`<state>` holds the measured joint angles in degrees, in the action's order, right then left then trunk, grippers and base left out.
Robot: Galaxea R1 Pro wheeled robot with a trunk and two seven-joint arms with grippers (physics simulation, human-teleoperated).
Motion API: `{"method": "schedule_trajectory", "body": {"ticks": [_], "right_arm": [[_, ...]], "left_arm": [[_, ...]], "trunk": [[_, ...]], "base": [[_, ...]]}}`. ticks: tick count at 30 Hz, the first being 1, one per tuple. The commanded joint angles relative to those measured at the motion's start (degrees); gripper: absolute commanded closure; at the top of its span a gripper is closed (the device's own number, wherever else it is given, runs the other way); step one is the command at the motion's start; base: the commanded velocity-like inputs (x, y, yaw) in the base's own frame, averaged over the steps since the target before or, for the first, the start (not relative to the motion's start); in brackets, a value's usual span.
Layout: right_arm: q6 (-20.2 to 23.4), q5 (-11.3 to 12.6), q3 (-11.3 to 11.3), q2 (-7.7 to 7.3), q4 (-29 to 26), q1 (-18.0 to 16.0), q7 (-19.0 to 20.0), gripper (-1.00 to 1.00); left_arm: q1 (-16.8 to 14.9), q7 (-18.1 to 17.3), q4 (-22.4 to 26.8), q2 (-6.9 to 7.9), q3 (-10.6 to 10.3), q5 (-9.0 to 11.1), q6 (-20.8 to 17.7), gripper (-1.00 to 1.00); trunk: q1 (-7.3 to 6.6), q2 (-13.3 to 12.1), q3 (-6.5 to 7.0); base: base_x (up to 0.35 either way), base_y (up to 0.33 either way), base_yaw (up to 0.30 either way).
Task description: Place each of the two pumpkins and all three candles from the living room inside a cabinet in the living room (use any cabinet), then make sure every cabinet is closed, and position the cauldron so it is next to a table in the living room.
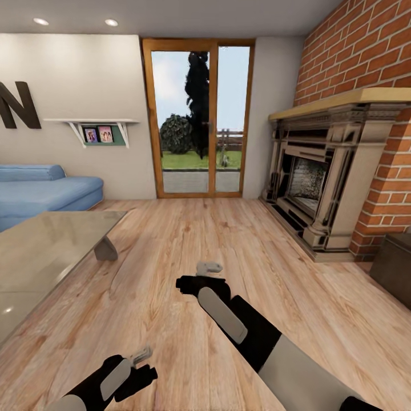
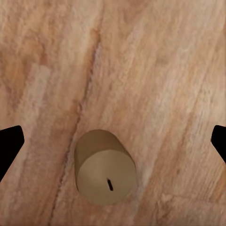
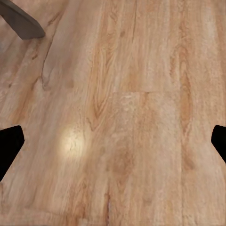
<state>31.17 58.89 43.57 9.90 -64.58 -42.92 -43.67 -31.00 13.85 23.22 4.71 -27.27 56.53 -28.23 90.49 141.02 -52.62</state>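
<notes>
From the head, both arms hung over the wooden floor (image 1: 171,240), the table (image 1: 40,251) at left. At the left wrist, a candle (image 2: 104,168) stood on the floor between the wide-apart fingers (image 2: 9,146). At the right wrist, fingers (image 3: 9,146) were equally apart over bare boards.

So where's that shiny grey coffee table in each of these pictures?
Head view: the table is at the left, with its grey leg on the wooden floor.
Right wrist view: a grey leg at the picture's edge.
Left wrist view: a candle stands on the planks.
Shared landmark: the wooden floor.
</notes>
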Motion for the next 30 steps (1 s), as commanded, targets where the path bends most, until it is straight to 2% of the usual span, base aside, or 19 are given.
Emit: {"method": "schedule_trajectory", "body": {"ticks": [1, 4, 7, 18, 21, 25, 27, 30], "right_arm": [[0.1, 0.5, 0.0, 0.01, -2.6, -0.1, -0.5, -1.0], [0.2, 1.0, -0.1, 0.01, -7.7, 0.1, -0.5, -1.0], [0.1, 1.1, -0.1, 0.03, -9.9, 0.2, -0.4, -1.0], [0.0, 1.1, -0.1, -0.05, -10.4, 0.2, -0.2, -1.0], [0.1, 1.1, -0.1, -0.05, -10.6, 0.2, 1.6, -1.0], [0.2, 1.3, -0.2, -1.38, -11.0, 0.2, 9.4, -1.0], [0.4, 1.6, -0.7, -2.64, -11.0, 0.2, 15.3, -1.0], [0.6, 2.5, -1.6, -4.18, -11.1, 0.2, 20.6, -1.0]], "left_arm": [[0.0, 0.6, 0.2, 0.06, -0.4, 0.6, -0.1, -1.0], [0.0, 0.6, 0.2, 0.04, -0.4, 0.6, -0.2, -1.0], [0.0, 0.5, 0.2, 0.04, -0.3, 0.6, -0.2, -1.0], [0.0, 0.3, 0.2, 0.03, -0.2, 0.6, -0.2, -1.0], [0.0, 0.3, 0.2, 0.01, -0.2, 0.7, -0.2, -1.0], [0.0, 0.4, 0.2, -0.04, -0.2, 0.7, -0.2, -1.0], [0.0, 0.4, 0.2, -0.04, -0.2, 0.7, -0.2, -1.0], [0.0, 0.3, 0.2, -0.05, -0.2, 0.8, -0.3, -1.0]], "trunk": [[0.22, 0.4, -0.25], [0.87, 1.6, -0.79], [1.23, 2.2, -1.39], [1.51, 2.4, -3.83], [1.59, 2.4, -4.49], [1.69, 2.5, -5.38], [1.74, 2.5, -5.82], [1.82, 2.5, -6.49]], "base": [[0.0, 0.0, 0.0], [0.0, 0.0, 0.0], [0.0, 0.0, 0.0], [0.0, 0.0, 0.0], [0.0, 0.0, 0.0], [0.0, 0.0, 0.0], [0.0, 0.0, 0.0], [0.0, 0.0, 0.0]]}}
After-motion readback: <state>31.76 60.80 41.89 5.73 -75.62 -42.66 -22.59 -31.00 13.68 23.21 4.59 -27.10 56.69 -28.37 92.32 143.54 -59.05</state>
